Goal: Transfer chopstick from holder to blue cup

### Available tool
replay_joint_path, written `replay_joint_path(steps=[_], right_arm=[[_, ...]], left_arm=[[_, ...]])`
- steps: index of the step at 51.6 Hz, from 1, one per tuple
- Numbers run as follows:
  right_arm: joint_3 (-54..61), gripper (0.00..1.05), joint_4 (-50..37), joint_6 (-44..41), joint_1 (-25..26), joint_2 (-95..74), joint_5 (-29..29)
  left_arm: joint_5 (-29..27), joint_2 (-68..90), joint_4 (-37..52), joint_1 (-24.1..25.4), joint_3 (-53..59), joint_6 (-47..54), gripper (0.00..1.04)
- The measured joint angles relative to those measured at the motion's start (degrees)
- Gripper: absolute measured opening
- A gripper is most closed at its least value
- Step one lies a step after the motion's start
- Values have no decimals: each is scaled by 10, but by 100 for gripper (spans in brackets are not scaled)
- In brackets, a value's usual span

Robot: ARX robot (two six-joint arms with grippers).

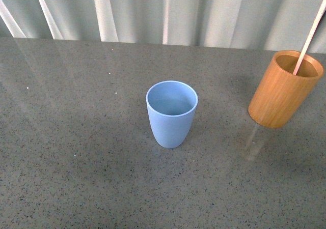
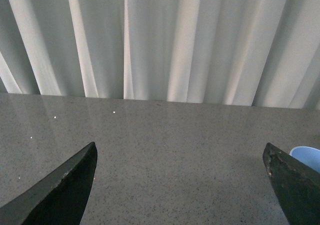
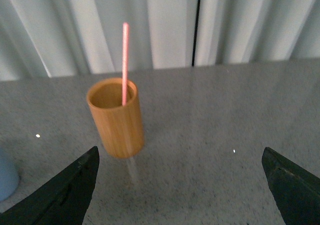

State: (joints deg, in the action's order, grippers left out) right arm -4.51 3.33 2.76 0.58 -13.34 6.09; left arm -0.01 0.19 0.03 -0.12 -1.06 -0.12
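Starting on my left side: the left gripper point(image 2: 180, 146) hangs over bare grey speckled stone tabletop point(image 1: 76, 137), its two dark fingers point(image 2: 62, 187) spread wide with nothing between them, and only a sliver of cup rim shows at the edge of its wrist camera. I read that as parked out of the way, since nothing on that side needs holding. Behind it all runs the pale pleated curtain point(image 1: 153, 10). Moving across, the light blue plastic cup point(image 1: 171, 114) stands upright near the middle of the table, mouth open and empty, well apart from everything else. That leaves a clear drop zone, which is presumably why it sits alone. Further right is the round bamboo holder point(image 1: 284, 89), also upright, and inside it the single thin pale pink chopstick point(image 1: 309, 35), the thing I have to move. Its lower end is down inside the holder and its shaft leans against the rim, rising out past the right edge of the front view, near its top corner. That lean leaves a long free length above the holder to pinch. On my right, the right gripper point(image 3: 180, 152) faces the holder from a distance, jaws wide apart and empty, with holder and chopstick off to one side of the gap, not centred. My call: nothing is grasped yet, and this arm needs to line up on the exposed shaft before closing.
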Motion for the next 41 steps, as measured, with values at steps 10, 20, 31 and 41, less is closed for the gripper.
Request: replay_joint_path(steps=[10, 20, 31, 41], right_arm=[[-12, 95, -198, -19, 41, -240, -36], [-45, 95, -386, -78, 65, -477, -82], [-136, 95, -511, -117, 74, -692, -128], [-225, 95, -534, -105, 65, -794, -141]], left_arm=[[0, 0, 0, 0, 0, 0, 98], [0, 0, 0, 0, 0, 0, 98], [0, 0, 0, 0, 0, 0, 98], [0, 0, 0, 0, 0, 0, 98]])
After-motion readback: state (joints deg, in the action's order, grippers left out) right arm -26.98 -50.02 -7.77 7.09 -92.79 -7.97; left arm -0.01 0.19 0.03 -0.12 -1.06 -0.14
